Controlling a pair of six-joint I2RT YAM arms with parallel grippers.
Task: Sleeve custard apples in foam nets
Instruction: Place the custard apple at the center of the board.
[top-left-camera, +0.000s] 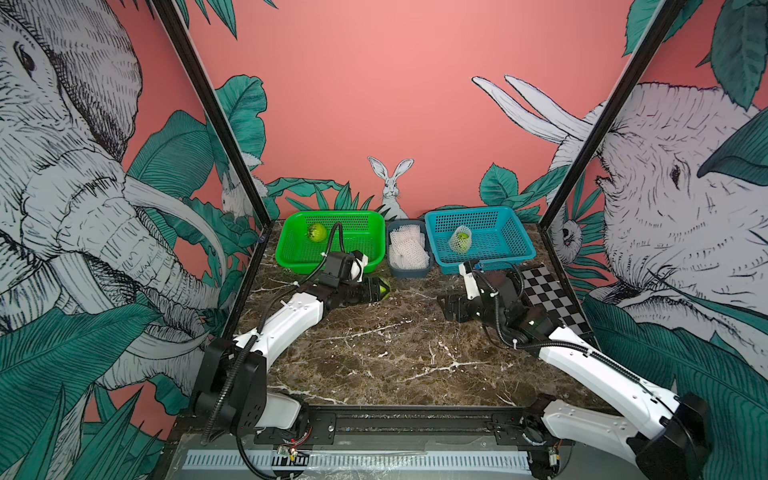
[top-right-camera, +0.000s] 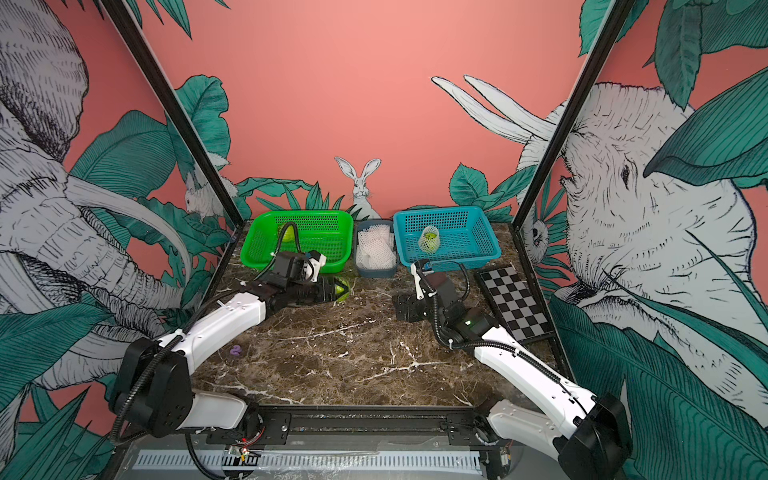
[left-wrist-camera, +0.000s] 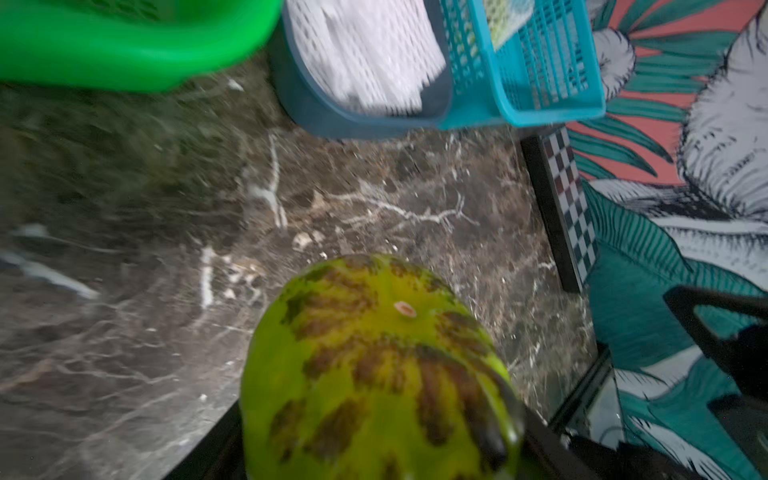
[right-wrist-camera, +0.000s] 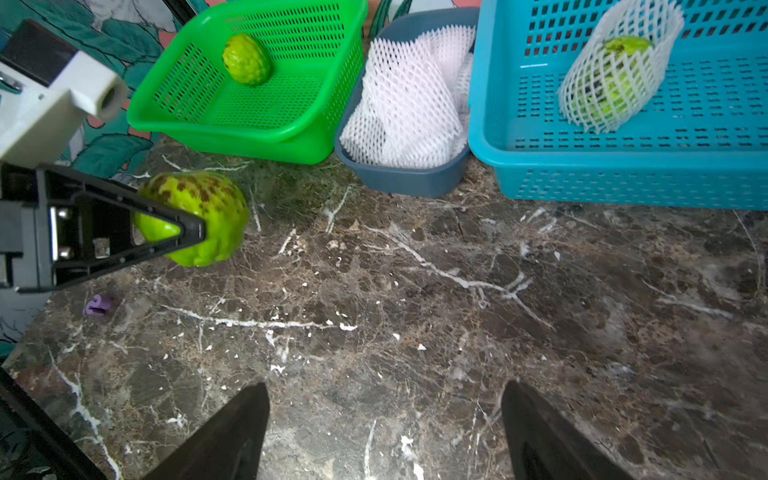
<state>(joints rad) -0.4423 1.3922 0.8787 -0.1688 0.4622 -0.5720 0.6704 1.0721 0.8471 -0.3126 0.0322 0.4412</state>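
A spotted apple (right-wrist-camera: 212, 199) is gripped between the left fingers (right-wrist-camera: 189, 232), low over the worktop (right-wrist-camera: 415, 291) and just in front of the green basket (right-wrist-camera: 232, 133) — whether it touches the marble cannot be told. In the left wrist view it is seen close up, yellow-green with dark patches, and the background is blurred. The right fingers (right-wrist-camera: 232, 432) are spread wide with nothing held between them; they are pointed across the worktop, near the blue basket (right-wrist-camera: 623, 183). A bare apple (right-wrist-camera: 247, 60) is seen in the green basket, toward its back left. Between the two baskets a grey tub (right-wrist-camera: 407, 183) is set, and the spare nets (right-wrist-camera: 407, 104) are piled in it. A netted apple (right-wrist-camera: 611, 83) is laid tilted in the blue basket — the top of the fruit is shown at the sleeve's open end. A checkerboard (top-left-camera: 552, 299) is laid beside the right arm, and a small purple bit (right-wrist-camera: 99, 305) is seen on the worktop near the left arm.
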